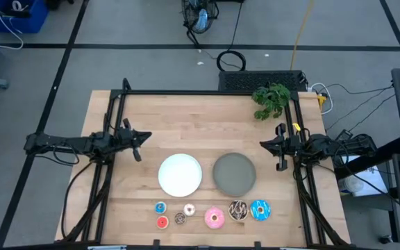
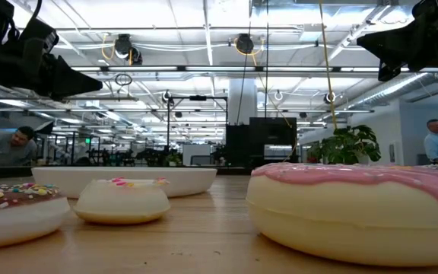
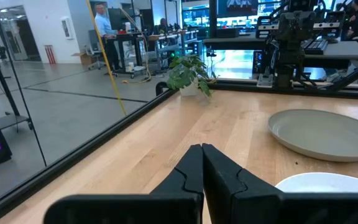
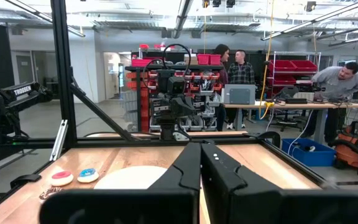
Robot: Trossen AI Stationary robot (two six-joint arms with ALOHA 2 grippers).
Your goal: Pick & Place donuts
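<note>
Seven toy donuts lie in a row near the table's near edge in the high view: tiny blue [image 1: 160, 207], tiny red [image 1: 162, 222], tiny brown [image 1: 180, 219], tiny white-pink [image 1: 189, 210], larger pink [image 1: 214, 218], dark chocolate with sprinkles [image 1: 238, 210] and bright blue [image 1: 259, 210]. The low view shows the pink donut [image 2: 356, 209] up close, the white-pink one [image 2: 122, 199] and the brown one [image 2: 14, 209]. My left gripper [image 1: 139, 141] hovers shut at the table's left side, its own view showing [image 3: 202, 151]. My right gripper [image 1: 278, 151] hovers shut at the right side, [image 4: 201, 148].
A white plate [image 1: 180, 173] and a grey plate [image 1: 234, 173] sit mid-table, behind the donut row. A green plant [image 1: 271, 99] stands at the far right corner. A black frame [image 1: 117, 111] borders the table. People stand in the room beyond.
</note>
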